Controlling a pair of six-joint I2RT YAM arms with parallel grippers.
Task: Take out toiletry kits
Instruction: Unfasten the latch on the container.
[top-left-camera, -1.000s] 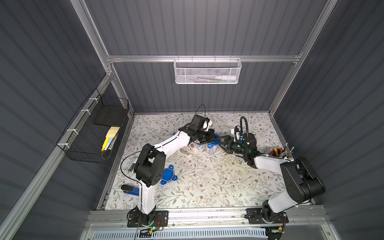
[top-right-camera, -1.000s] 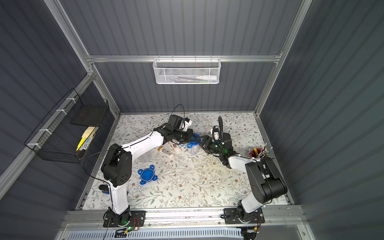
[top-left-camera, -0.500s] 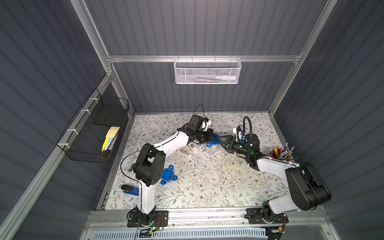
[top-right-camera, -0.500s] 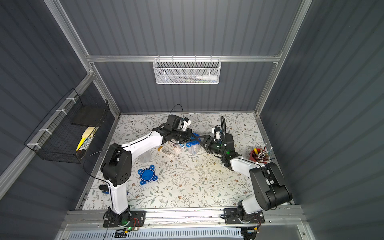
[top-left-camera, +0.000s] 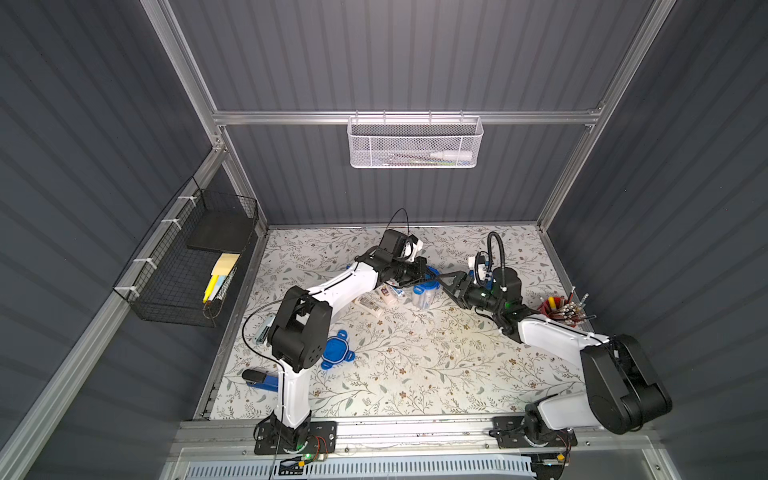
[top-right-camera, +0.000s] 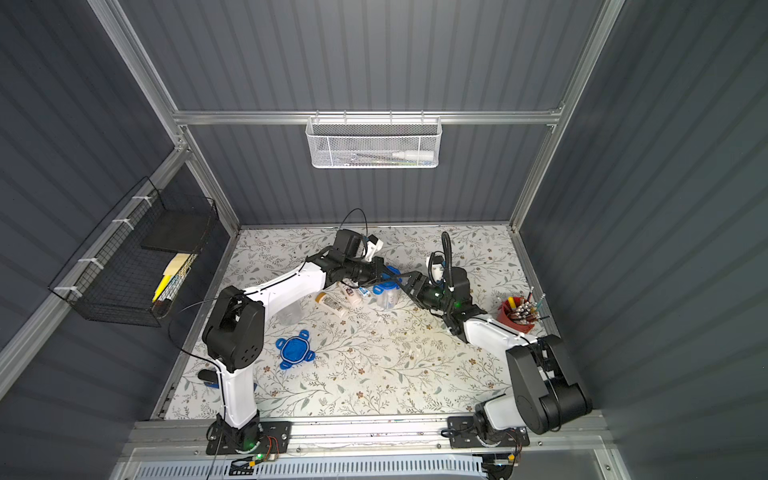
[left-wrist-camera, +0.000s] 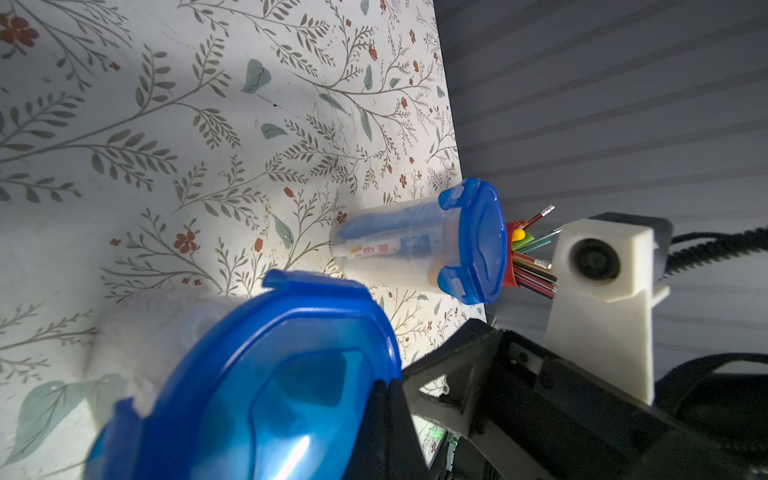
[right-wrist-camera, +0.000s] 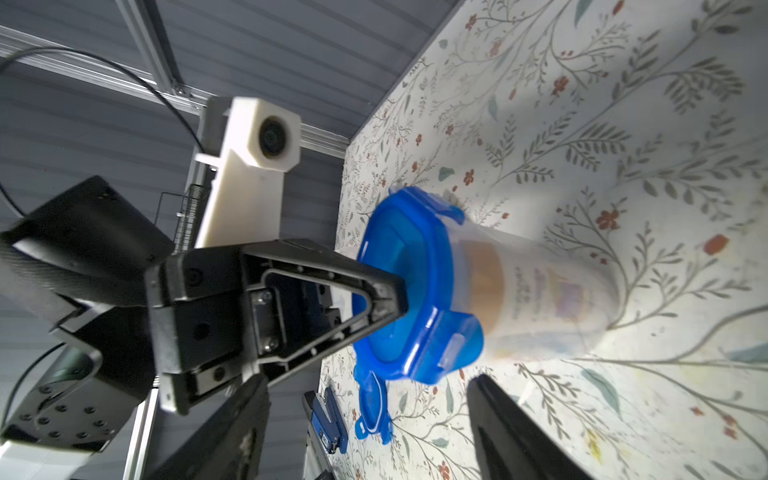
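While the left gripper (right-wrist-camera: 392, 299), pressed together, touches a blue lid (right-wrist-camera: 419, 262), the right gripper (right-wrist-camera: 368, 386) gapes.

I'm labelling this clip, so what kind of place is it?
Likely a lab robot cell, not a home: ribbed grey walls, aluminium frame, left arm and right arm bolted down, floral-covered table.

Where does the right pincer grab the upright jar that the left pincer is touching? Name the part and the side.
Grip the jar by its clear round wall, under the blue lid, coming in level from the side where the right pincer waits open. The jar stands upright, and the shut left pincer occupies the top.
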